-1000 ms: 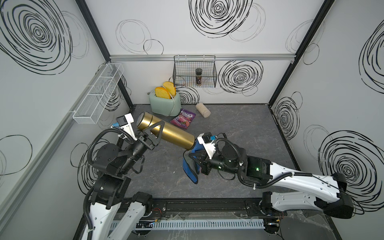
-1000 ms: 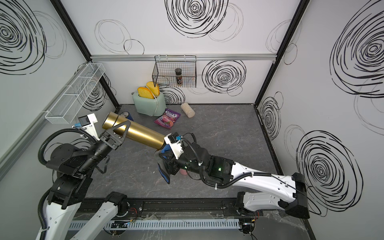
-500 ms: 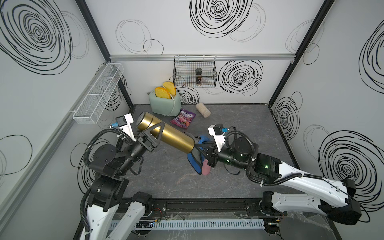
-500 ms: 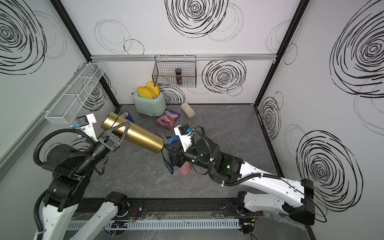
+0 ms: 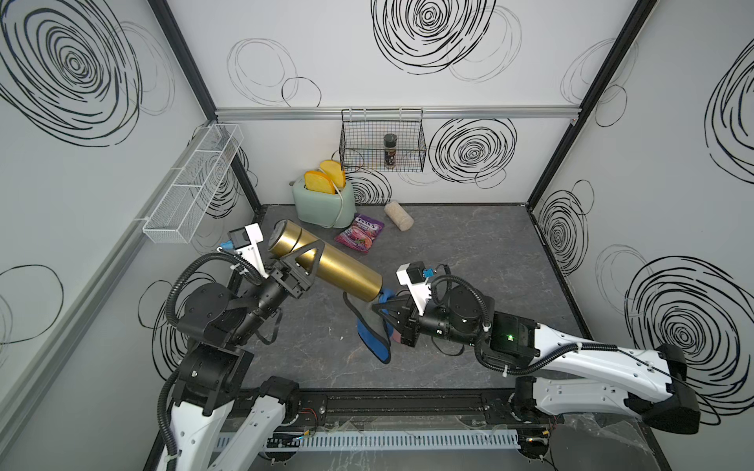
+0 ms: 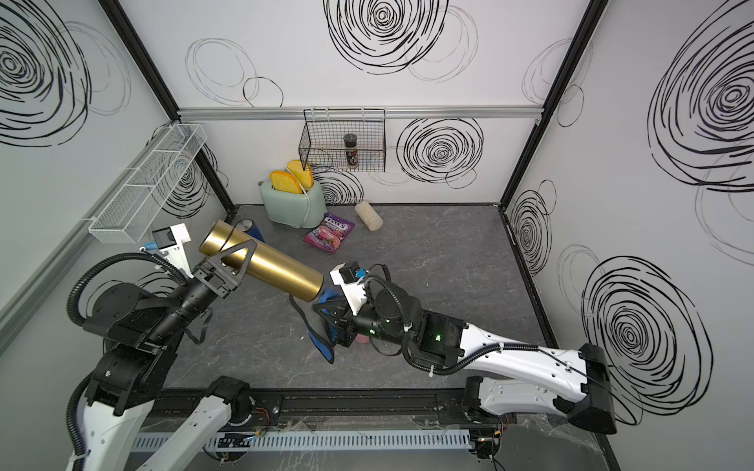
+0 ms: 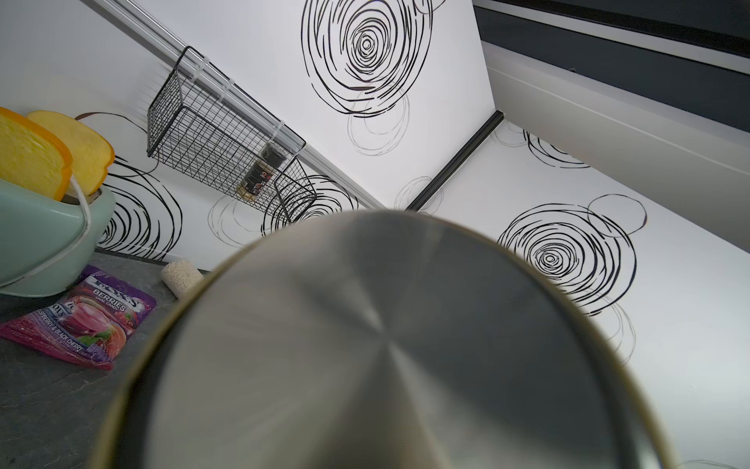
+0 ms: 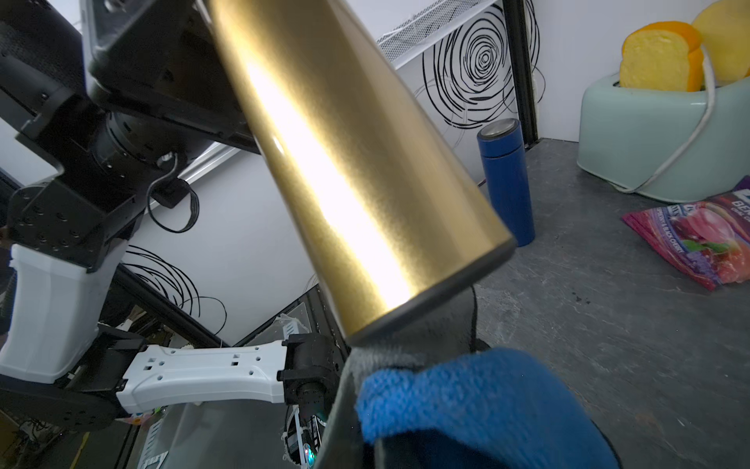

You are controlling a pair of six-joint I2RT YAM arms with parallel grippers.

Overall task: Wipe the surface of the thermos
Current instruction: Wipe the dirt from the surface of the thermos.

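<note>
**Held aslant: gold cylindrical metal thermos (image 5: 342,271) meets blue-and-grey microfibre cloth (image 5: 373,338)**

The left gripper (image 5: 312,255) is clamped across the thermos. Its black triangular jaws press on the barrel nearer the raised end than the lower one and hold it clear of the dark grey stone-patterned tabletop (image 5: 469,244). In both top views the thermos hangs at about 9 o'clock from the table's middle. Its long axis runs from 10 o'clock to 4 o'clock, with the 10 o'clock end raised and the 4 o'clock end tipped down toward the centre. A seam rings the barrel near the raised end, and that end's brushed-steel disc (image 7: 385,345) fills the left wrist view.

The right gripper (image 5: 381,312) reaches in from 4 o'clock and is closed tight on the cloth, which bunches at the jaws and droops toward 6 o'clock. In the right wrist view a grey fold of the cloth lies right under the dark rim of the thermos's lower end and seems to touch it.

Behind, a dark blue cylindrical flask (image 8: 507,182) stands upright at 10 o'clock. A mint-green toaster (image 5: 326,204) holding two yellow bread slices (image 5: 324,177) sits at 11 o'clock, and a purple candy pouch (image 5: 360,237) lies flat just beside it.
</note>
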